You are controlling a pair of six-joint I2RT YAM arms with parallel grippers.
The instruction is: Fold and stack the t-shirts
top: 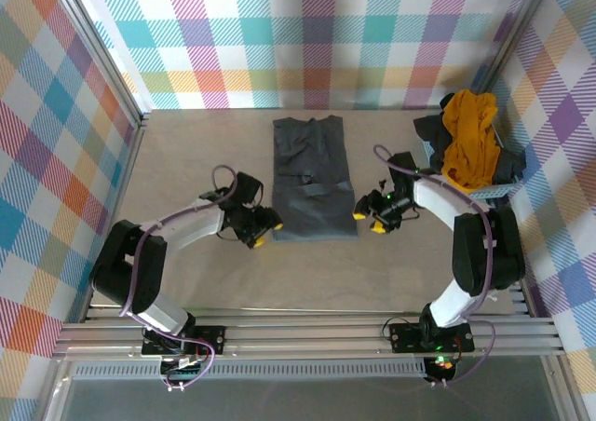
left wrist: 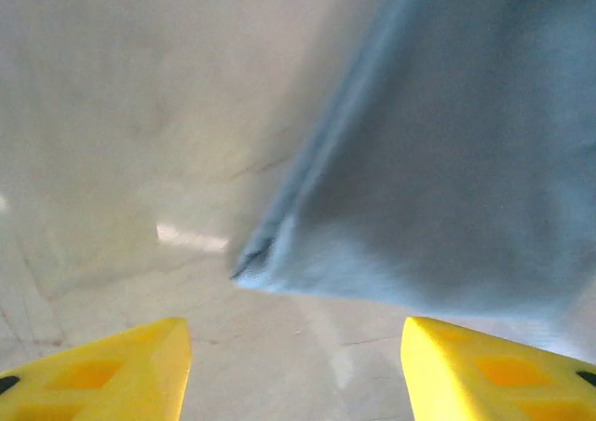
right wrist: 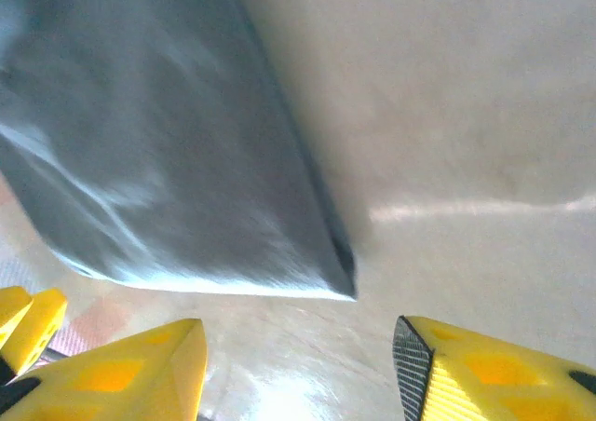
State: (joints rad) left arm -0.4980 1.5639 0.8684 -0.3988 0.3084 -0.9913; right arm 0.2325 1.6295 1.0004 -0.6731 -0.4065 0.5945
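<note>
A dark slate-grey t-shirt (top: 313, 179) lies flat in the middle of the table, folded into a long strip. Its near left corner (left wrist: 270, 258) lies just ahead of my left gripper (left wrist: 293, 365), which is open with bare table between the yellow fingertips. My left gripper (top: 264, 232) sits off the strip's near left corner. My right gripper (top: 368, 221) sits off the near right corner, open too. In the right wrist view the shirt (right wrist: 168, 142) ends just ahead of the right gripper (right wrist: 298, 365). A mustard-yellow t-shirt (top: 468, 146) lies over a dark grey one (top: 430, 128) in the basket.
The light blue basket (top: 494, 190) stands at the right side, close behind the right arm's forearm. Checked cloth walls close the table on the left, back and right. Bare tabletop (top: 186, 151) stretches left of the shirt and in front of it.
</note>
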